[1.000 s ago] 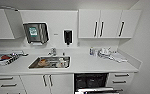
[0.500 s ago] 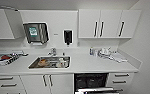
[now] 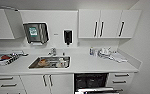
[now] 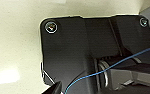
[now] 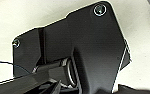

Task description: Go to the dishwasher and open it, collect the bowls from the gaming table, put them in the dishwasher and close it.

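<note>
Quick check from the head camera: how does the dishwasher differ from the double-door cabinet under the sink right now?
The dishwasher stands open, its dark interior exposed and its door dropped down at the picture's lower edge; the under-sink cabinet is shut. The dishwasher opening reads black, the cabinet fronts white. The cabinet has two vertical bar handles side by side at its middle; the dishwasher's handle cannot be made out. Both sit under the same white counter.

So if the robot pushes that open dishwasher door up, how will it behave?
The dishwasher door looks hinged low, so it probably swings rather than slides. It seems a stiff panel, likely heavy. The dark opening above suggests it will meet the cabinet frame squarely.
</note>
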You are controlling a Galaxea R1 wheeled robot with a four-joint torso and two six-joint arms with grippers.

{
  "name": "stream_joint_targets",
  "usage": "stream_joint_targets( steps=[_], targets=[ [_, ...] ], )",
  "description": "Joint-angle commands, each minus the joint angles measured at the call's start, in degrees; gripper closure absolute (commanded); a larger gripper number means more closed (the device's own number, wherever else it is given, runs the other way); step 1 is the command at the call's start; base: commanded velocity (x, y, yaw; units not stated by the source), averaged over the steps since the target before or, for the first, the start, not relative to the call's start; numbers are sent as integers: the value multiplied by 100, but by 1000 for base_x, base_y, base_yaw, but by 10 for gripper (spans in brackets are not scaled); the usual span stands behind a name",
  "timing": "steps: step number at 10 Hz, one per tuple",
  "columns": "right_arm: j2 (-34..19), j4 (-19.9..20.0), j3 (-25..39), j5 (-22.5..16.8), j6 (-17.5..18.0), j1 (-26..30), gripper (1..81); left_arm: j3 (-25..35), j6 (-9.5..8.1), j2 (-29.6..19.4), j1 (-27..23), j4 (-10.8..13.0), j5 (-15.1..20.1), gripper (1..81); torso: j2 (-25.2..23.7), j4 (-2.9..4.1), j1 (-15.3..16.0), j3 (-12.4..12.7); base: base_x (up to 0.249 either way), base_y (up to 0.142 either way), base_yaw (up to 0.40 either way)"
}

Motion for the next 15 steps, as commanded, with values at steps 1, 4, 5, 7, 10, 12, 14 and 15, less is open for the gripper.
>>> stream_joint_targets(
  steps=[1, 4, 5, 7, 10, 12, 14, 15],
  targets=[
    [-2, -81, 32, -259, -31, 273, 10, -10, 43, -49, -248, 29, 334, 10, 0, 0, 0, 0, 0, 0, 300],
    [7, -90, 32, -259, -31, 283, 10, -10, 52, -66, -248, 46, 334, 10, 0, 0, 0, 0, 0, 0, 325],
    [7, -64, 32, -259, -13, 282, 10, -10, 52, -66, -248, 73, 334, 10, 0, 0, 0, 0, 0, 0, 351],
    [16, -28, 32, -258, -4, 273, 10, -10, 52, -66, -239, 73, 334, 10, 2, -2, -2, 0, 0, 0, 351],
    [42, -28, 6, -268, 13, 291, 10, -10, 174, -66, -231, 99, 316, 10, 2, -2, -4, 0, 0, 0, 351],
    [68, -37, 6, -268, 13, 291, 10, -10, 184, -66, -231, 284, 308, 10, 2, -2, -4, 0, 0, 0, 352],
    [112, -63, -12, -276, 5, 291, 10, -1, 184, -83, -222, 468, 282, 10, 2, -2, -4, 0, 0, 0, 354],
    [112, -72, -12, -276, -4, 282, 10, -1, 184, -84, -231, 477, 272, 10, 2, -2, -4, 0, 0, 0, 355]
  ],
)
